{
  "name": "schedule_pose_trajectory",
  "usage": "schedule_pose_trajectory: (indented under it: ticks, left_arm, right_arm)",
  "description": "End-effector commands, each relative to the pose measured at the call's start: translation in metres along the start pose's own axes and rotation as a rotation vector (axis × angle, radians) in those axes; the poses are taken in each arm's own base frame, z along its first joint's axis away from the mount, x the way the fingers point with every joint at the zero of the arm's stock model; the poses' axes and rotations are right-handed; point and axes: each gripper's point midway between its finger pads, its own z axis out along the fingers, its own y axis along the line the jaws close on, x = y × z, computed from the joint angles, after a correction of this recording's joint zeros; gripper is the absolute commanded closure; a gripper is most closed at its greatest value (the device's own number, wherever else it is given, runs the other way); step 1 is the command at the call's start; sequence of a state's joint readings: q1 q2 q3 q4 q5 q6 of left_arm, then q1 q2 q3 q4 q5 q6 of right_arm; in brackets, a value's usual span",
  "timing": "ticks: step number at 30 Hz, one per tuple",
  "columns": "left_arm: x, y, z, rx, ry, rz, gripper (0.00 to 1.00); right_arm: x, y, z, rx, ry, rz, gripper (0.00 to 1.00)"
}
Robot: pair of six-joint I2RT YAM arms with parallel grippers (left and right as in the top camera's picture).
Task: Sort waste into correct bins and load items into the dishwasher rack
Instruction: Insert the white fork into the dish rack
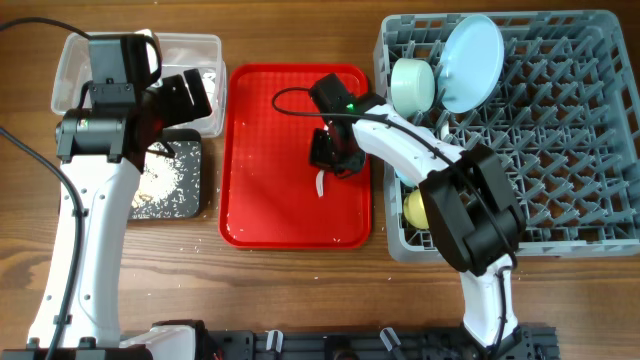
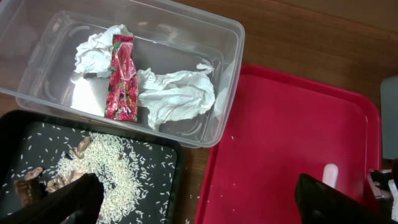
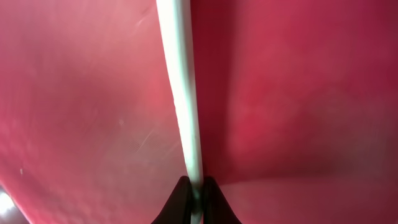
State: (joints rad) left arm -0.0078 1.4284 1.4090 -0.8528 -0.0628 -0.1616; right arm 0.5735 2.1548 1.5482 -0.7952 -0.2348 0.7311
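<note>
Wood-grain table (image 1: 300,290) | glossy red tray (image 1: 260,150) | right hand (image 3: 196,190) pinching slim white plastic handle (image 3: 183,93) | left hand (image 2: 199,199) spread

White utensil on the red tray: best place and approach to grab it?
Grip the white utensil by its thin straight handle, from straight above, pinching across its narrow width. It lies flat on the red tray, leaving no room underneath. The right claw pinches it so.
</note>
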Motion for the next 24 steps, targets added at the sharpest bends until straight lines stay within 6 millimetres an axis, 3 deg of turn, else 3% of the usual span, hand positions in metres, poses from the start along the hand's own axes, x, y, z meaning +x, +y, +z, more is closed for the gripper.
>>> schedule_pose_trajectory:
  ticks: [1,3,6,8,10,11,14,18,19,20,24]
  left_arm:
    - [-0.004,0.003,-0.001,-0.011,-0.012,0.008,0.0]
    - [-0.004,0.003,-0.001,-0.011,-0.012,0.008,0.0]
    - [-0.004,0.003,-0.001,-0.011,-0.012,0.008,0.0]
    - [-0.004,0.003,-0.001,-0.011,-0.012,0.008,0.0]
    - [-0.004,0.003,-0.001,-0.011,-0.012,0.008,0.0]
    - [-0.004,0.003,-0.001,-0.011,-0.012,0.008,0.0]
    - [-0.004,0.003,-0.001,-0.011,-0.012,0.008,0.0]
    - [-0.004,0.003,-0.001,-0.011,-0.012,0.007,0.0]
    - [-0.004,0.003,-0.001,-0.011,-0.012,0.008,0.0]
    - [-0.004,0.003,-0.001,-0.011,-0.012,0.008,0.0]
    - [-0.004,0.003,-0.001,-0.011,-0.012,0.008,0.0]
  right_arm:
    - [0.003,0.012,-0.007,-0.042,0.024,-0.205,0.96]
    - [-0.01,0.023,-0.046,-0.076,-0.047,-0.28,0.96]
    - [-0.036,0.013,-0.14,-0.078,-0.238,-0.306,0.96]
    - [-0.047,-0.029,-0.204,0.01,-0.373,-0.273,0.96]
    - [-0.05,-0.085,-0.248,0.17,-0.453,-0.219,0.96]
    - [-0.05,-0.109,-0.259,0.246,-0.463,-0.195,0.96]
    - [-0.05,-0.171,-0.262,0.441,-0.415,-0.144,0.96]
    - [-0.052,-0.212,-0.228,0.493,-0.338,-0.128,0.92]
    - [-0.051,-0.22,-0.217,0.504,-0.31,-0.134,0.67]
    - [-0.048,-0.226,-0.21,0.512,-0.288,-0.126,0.59]
    - [-0.047,-0.226,-0.209,0.501,-0.293,-0.096,0.55]
